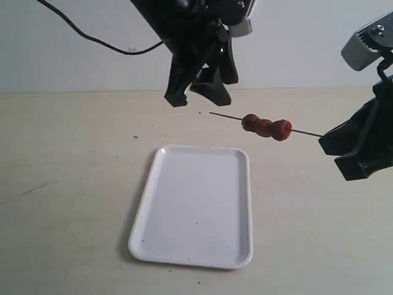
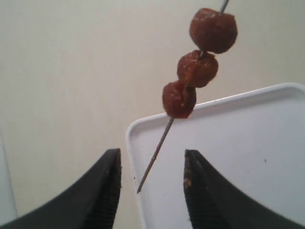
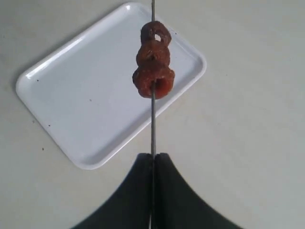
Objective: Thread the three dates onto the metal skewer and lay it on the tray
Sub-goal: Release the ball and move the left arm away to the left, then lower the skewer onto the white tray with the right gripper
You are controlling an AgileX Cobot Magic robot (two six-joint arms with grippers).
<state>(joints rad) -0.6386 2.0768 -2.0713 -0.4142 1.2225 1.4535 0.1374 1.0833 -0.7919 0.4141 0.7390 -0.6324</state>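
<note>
A dark cable (image 1: 92,38) hangs across the pale wall behind the worktop's (image 1: 73,153) far edge. The left gripper (image 1: 198,97) hangs over the far middle of the worktop, its jaws parted about halfway and holding nothing.

The tray (image 1: 196,203) lies flat toward the near edge, around the middle, with nothing on it but a few dark specks. The metal skewer (image 1: 227,117) is up in the air beyond the tray's far right corner, nearly level, with its free tip just under the left gripper. The three dates (image 1: 265,127) sit on it touching one another, about midway along the rod. Nothing stands between the skewer and the tray.

At the right edge, the right gripper (image 1: 328,147) is clamped tight on the skewer's other end.

The left wrist view shows the skewer's (image 2: 159,148) tip between the left gripper's (image 2: 152,155) fingers (image 2: 107,191), touching neither, with the dates (image 2: 197,68) over the tray's (image 2: 248,143) corner. The right wrist view shows the rod (image 3: 153,124) pinched between the right gripper's (image 3: 153,157) closed jaws, and the dates' (image 3: 153,53) pierced centres above the tray (image 3: 86,95).
</note>
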